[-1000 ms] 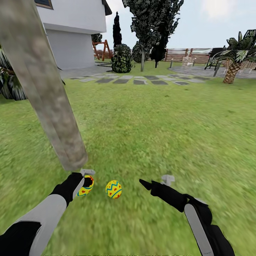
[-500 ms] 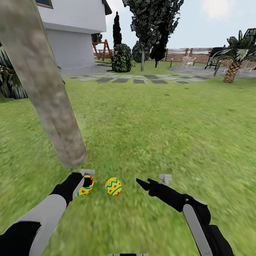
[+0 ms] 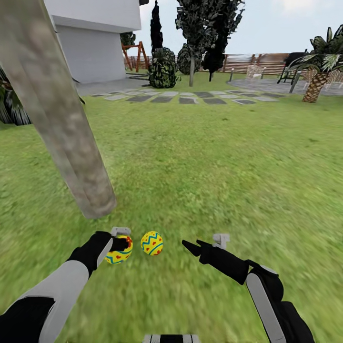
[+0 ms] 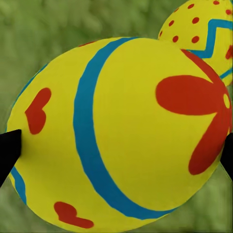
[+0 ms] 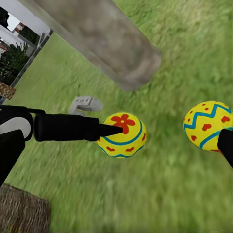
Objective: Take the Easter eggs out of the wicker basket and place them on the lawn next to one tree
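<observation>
My left gripper (image 3: 119, 245) is clenched on one Easter egg (image 3: 118, 255), its black fingertips (image 4: 8, 153) pressed against both sides of the shell; I see red flowers, hearts and a blue band on it. This egg sits low over the lawn (image 3: 214, 157), near the base of the tree (image 3: 62, 128). A second Easter egg (image 3: 152, 243), marked with blue zigzags, lies on the grass just beside the first, apart from it. My right gripper (image 3: 190, 247) holds nothing; I cannot tell how far its jaws stand apart. A corner of the wicker basket (image 5: 22, 216) shows in the right wrist view.
</observation>
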Controlling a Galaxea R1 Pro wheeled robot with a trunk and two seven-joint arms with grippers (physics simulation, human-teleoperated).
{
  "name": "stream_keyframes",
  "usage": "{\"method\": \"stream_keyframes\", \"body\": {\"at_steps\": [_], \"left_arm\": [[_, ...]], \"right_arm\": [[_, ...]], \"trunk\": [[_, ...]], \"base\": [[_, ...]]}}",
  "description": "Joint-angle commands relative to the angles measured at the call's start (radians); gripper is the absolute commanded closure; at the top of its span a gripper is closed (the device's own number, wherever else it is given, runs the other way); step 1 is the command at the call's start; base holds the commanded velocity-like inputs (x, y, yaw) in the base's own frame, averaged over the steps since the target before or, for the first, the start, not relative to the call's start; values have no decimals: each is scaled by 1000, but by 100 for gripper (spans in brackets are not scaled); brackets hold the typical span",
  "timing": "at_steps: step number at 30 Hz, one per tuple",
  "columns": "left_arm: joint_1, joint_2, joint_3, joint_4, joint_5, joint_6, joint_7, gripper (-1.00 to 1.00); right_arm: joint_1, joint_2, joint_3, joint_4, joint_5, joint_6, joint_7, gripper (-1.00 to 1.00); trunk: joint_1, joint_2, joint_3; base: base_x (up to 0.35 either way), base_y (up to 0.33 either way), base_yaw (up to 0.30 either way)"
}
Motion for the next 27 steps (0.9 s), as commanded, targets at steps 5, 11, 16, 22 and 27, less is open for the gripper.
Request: {"method": "stream_keyframes", "body": {"at_steps": [5, 11, 16, 22, 27], "left_arm": [[2, 3, -7, -12, -1, -4, -18, 100], [2, 3, -5, -11, -1, -3, -18, 100], [2, 3, -6, -9, -1, 0, -15, 100], [2, 2, -9, -6, -2, 2, -10, 100], [2, 2, -10, -9, -1, 2, -10, 100]], "right_arm": [[0, -1, 0, -1, -8, 6, 0, -100], [1, -1, 0, -1, -9, 7, 0, -100], [2, -2, -1, -1, -9, 7, 0, -100], [3, -1, -1, -1, -10, 7, 0, -100], [3, -1, -6, -1, -10, 7, 0, -100]], "trunk": [[0, -1, -5], [0, -1, -5], [0, -1, -5], [0, -1, -5], [0, -1, -5]], "base": [[0, 0, 0], [52, 9, 0], [101, 19, 0], [153, 55, 0], [90, 30, 0]]}}
